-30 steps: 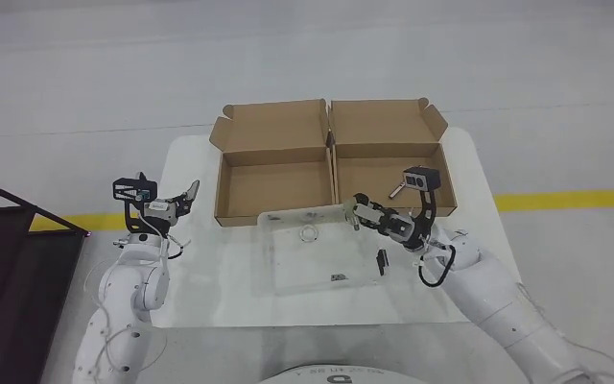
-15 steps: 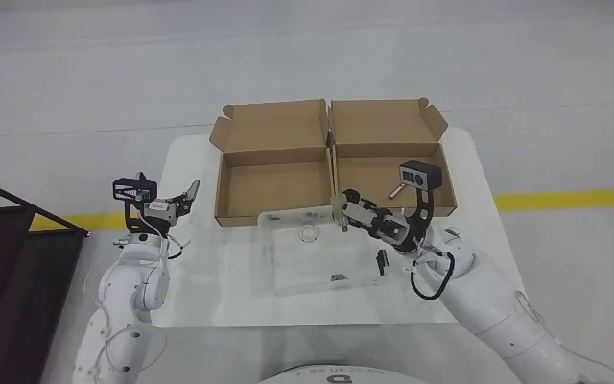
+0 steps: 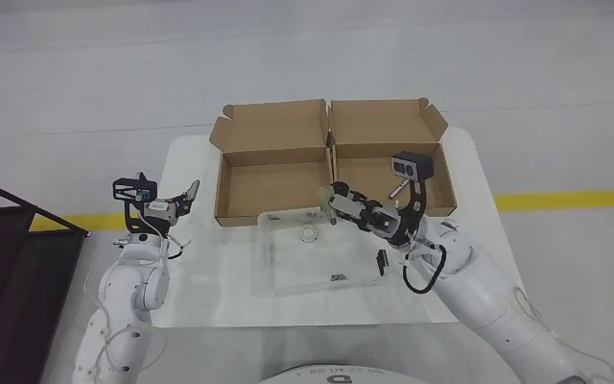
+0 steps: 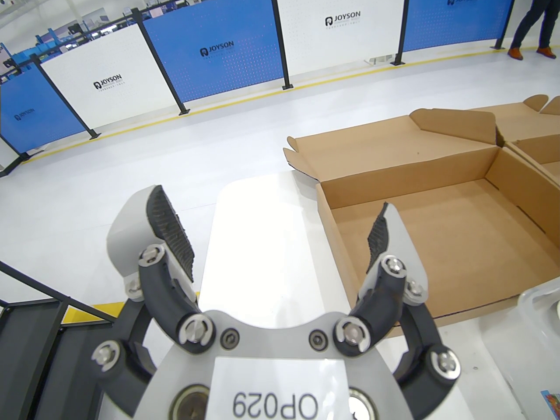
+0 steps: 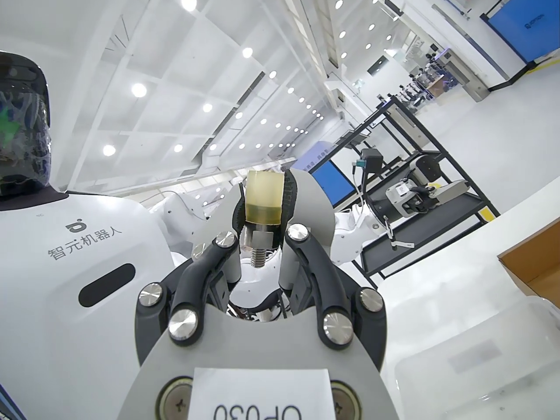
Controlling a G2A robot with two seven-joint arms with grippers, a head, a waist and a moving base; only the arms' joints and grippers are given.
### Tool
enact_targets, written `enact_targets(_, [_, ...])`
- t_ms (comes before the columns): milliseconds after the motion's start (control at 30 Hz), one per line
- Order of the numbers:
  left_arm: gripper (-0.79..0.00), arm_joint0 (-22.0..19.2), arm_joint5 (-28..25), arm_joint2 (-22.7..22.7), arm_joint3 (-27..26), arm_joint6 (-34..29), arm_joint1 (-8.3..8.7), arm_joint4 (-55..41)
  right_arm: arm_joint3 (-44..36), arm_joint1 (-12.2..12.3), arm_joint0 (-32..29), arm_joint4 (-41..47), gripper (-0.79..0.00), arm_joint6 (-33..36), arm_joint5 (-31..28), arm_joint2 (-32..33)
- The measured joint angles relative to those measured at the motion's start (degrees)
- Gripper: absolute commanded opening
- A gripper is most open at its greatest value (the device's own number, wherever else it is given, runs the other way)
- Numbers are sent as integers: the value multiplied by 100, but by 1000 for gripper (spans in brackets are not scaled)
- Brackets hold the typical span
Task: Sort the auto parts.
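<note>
My right gripper (image 3: pixel 331 204) (image 5: pixel 264 203) is shut on a pale yellow rubber bumper with a metal threaded stud (image 5: pixel 262 209) and hovers over the seam between the two cardboard boxes, above the clear tray's (image 3: pixel 288 274) far edge. The tray holds a white ring (image 3: pixel 308 233), a black clip (image 3: pixel 382 261) and a small dark part (image 3: pixel 338 277). Beyond it stand the left box (image 3: pixel 273 187) (image 4: pixel 442 229) and the right box (image 3: pixel 384 173); a metal bolt (image 3: pixel 394 191) lies in the right one. My left gripper (image 3: pixel 178 200) (image 4: pixel 275 225) stands open and holds nothing, over the table's left side.
The white table (image 3: pixel 197 288) carries the tray in the middle and both boxes, lids open, at its far side. A black metal frame (image 3: pixel 24 240) stands beside the table's left edge. Bare tabletop lies left of the tray.
My right gripper has moved left with the bumper, from over the right box's near wall to the seam between the boxes. The left arm has kept still.
</note>
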Motion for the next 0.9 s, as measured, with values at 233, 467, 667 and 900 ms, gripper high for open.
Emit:
enact_targets(233, [0, 0, 0, 0, 0, 0, 0, 0, -38, -82, -252, -2487, -785, -1923, 605, 620])
enact_targets(467, [0, 0, 0, 0, 0, 0, 0, 0, -330, -146, -614, -4242, -785, -2997, 1186, 692])
enact_targets(667, [0, 0, 0, 0, 0, 0, 0, 0, -411, -182, -690, -4608, -785, -3172, 1341, 664])
enact_targets(900, [0, 0, 0, 0, 0, 0, 0, 0, -364, -231, -8, -3856, -785, -2343, 1926, 649])
